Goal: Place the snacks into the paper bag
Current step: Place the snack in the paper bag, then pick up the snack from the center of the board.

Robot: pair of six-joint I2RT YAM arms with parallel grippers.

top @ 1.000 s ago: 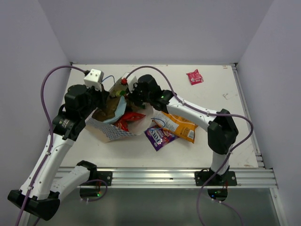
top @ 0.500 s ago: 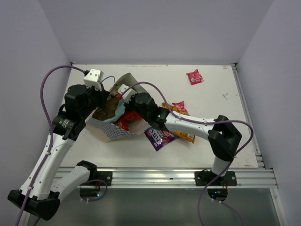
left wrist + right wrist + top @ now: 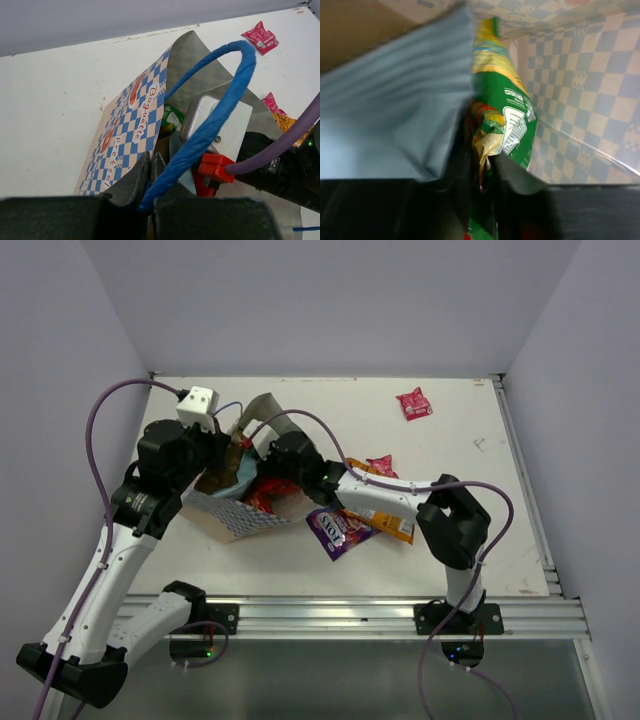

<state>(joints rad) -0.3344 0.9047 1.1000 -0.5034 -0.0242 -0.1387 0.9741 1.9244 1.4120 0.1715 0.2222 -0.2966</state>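
Observation:
The paper bag [image 3: 236, 516] lies tilted at centre left, checkered side [image 3: 125, 125] outward. My left gripper [image 3: 150, 166] is shut on its blue cord handle [image 3: 215, 115], holding the mouth up. My right gripper [image 3: 482, 165] reaches deep inside the bag. Its jaws stand slightly apart, with the crimped edge of a yellow-green pack [image 3: 502, 115] still between them. A light-blue bag [image 3: 390, 115] presses against the left finger. A red cookie bag [image 3: 265, 498] shows in the bag's mouth. A purple pack [image 3: 338, 530] and an orange chip bag [image 3: 390, 520] lie on the table beside it.
A small pink pack [image 3: 413, 403] lies far back right, and another pink one [image 3: 380, 466] rests by the right forearm. The right arm's purple cable [image 3: 295, 135] crosses the bag's mouth. Walls close in the table on the left, back and right.
The right gripper has moved from the bag's rim down into the bag with the yellow-green pack. Its jaws have parted a little. The left gripper has kept its hold on the handle.

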